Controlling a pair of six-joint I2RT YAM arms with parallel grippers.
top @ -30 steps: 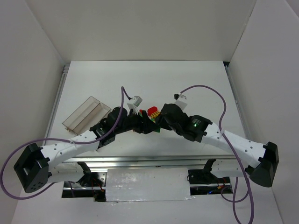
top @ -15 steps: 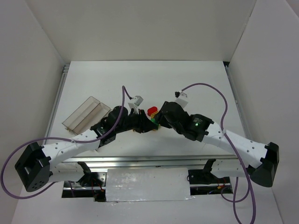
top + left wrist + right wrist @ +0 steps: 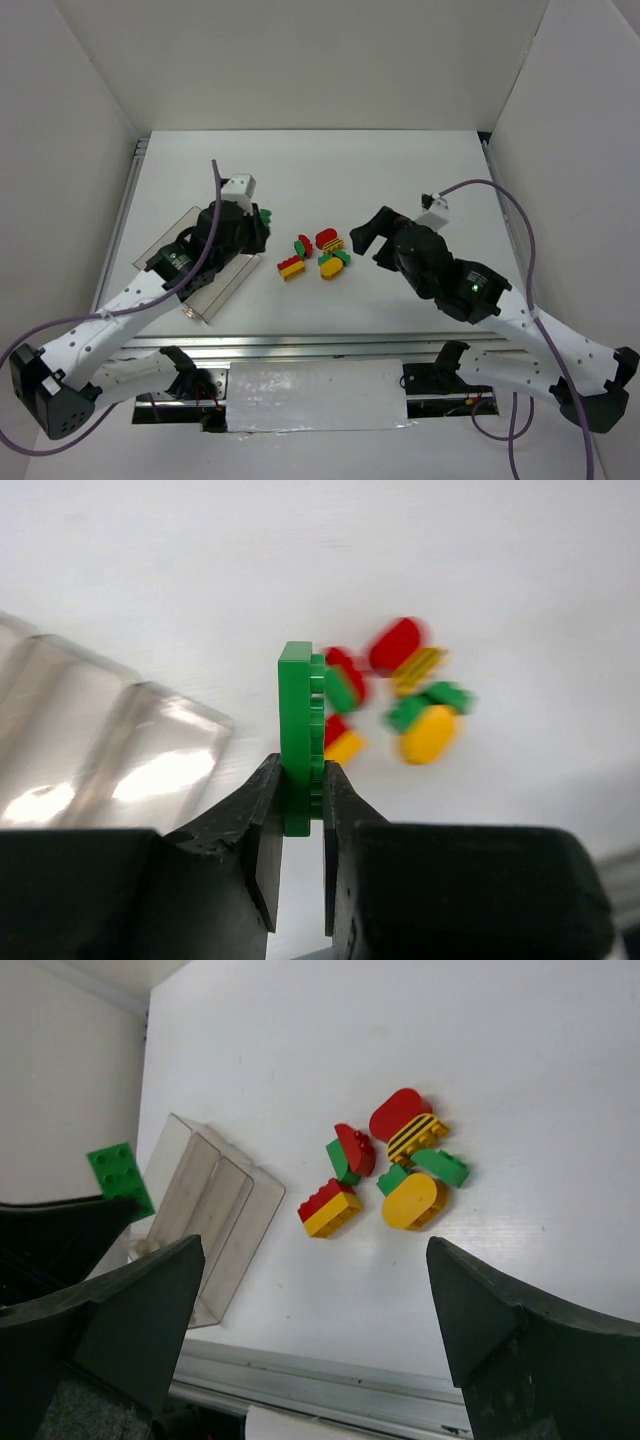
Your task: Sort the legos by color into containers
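Left claw (image 3: 300, 810): moved off the pile to beside clear tray (image 3: 215, 1205), clamping green brick (image 3: 296, 720) upright. Right claw (image 3: 312, 1300): drawn back, now spread wide, empty. Remaining legos (image 3: 318, 255): clustered mid-desk (image 3: 420, 170), red, yellow and green. Walls (image 3: 300, 60): plain white.

Left wrist view: pile of bricks (image 3: 405, 695) smeared by blur, shapes and count unreadable. Left edge cut the tray (image 3: 90, 740), so its full length was not seen. Lower part of green brick (image 3: 297, 720) was hidden inside the left gripper (image 3: 300, 775).

Top view: left arm (image 3: 135, 300) covered much of the tray. Only a green sliver of the brick showed past the gripper.

Right wrist view: both fingers of right gripper (image 3: 312, 1260) ran off the bottom edge, one masking the tray's near end. The left gripper was a dark mass, cut by the left edge.
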